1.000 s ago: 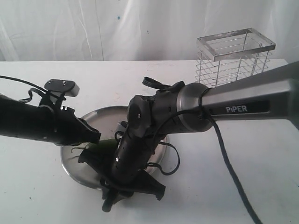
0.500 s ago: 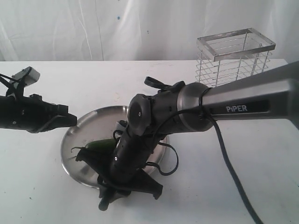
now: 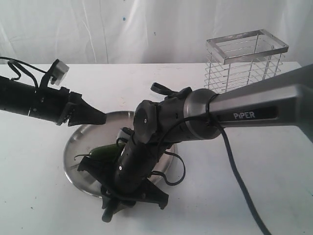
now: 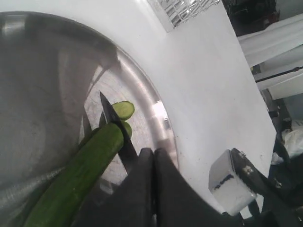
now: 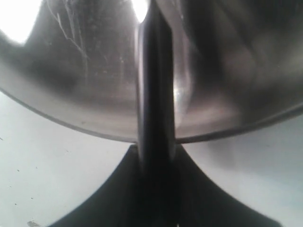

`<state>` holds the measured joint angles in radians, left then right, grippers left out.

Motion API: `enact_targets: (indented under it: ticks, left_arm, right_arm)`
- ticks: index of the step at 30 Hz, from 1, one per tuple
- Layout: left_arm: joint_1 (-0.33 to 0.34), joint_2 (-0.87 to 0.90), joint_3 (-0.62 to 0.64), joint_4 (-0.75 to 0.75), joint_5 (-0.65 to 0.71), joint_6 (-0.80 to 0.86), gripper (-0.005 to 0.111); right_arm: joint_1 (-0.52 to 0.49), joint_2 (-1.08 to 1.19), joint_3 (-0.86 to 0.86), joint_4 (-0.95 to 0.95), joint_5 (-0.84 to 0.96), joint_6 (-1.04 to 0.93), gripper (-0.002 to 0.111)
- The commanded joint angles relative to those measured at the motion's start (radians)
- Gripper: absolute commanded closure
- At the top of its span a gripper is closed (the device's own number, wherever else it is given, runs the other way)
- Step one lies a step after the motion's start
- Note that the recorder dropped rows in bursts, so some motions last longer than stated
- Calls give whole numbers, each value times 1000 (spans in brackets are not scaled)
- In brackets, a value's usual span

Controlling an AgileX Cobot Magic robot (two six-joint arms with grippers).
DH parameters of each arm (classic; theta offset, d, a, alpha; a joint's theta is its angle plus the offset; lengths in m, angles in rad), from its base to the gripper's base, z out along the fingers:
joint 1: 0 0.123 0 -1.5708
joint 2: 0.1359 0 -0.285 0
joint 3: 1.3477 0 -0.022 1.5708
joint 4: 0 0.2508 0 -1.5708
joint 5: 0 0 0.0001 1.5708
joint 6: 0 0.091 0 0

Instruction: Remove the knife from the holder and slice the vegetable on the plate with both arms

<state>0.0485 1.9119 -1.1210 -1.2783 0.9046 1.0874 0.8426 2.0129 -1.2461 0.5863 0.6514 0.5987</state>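
Left side first: your left gripper (image 3: pixel 100 117) has its fingers (image 4: pixel 142 189) pressed flat together with nothing between them, tips hanging over the far-left rim of the plate (image 3: pixel 73 169). Below and just ahead of those fingertips the vegetable (image 3: pixel 104 152) lies on the plate floor, thin stem curling out toward the left arm's side. On the left wrist camera you see the knife (image 4: pixel 115 130) set across the vegetable's end, right in front of the closed fingers, point aimed away from them. One cut slice (image 4: pixel 124 109) lies flat just past the blade. Moving right: your right gripper (image 3: pixel 120 198) sits low at the near rim of the plate, clamped on the knife handle. Its wrist camera shows the dark knife running straight out from between the fingers (image 5: pixel 118 194), across the rim and over the plate. You can't see the blade tip in that view. Well beyond both sets of fingers, far right at the back of the table (image 3: pixel 254 161), the holder (image 3: pixel 244 61) stands upright.
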Motion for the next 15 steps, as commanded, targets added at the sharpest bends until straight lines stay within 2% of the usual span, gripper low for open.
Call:
enact_targets:
  ticks: [1, 7, 15]
  left_arm:
    - [4, 59, -83, -1, 118, -43, 107]
    - [-12, 158, -182, -53, 244, -48, 107]
    - [-98, 242, -231, -65, 247, -37, 107]
  right_arm:
    - [-5, -4, 1, 1, -4, -21, 108]
    - [-5, -4, 1, 3, -7, -21, 108]
    - [-5, -4, 1, 3, -8, -21, 108]
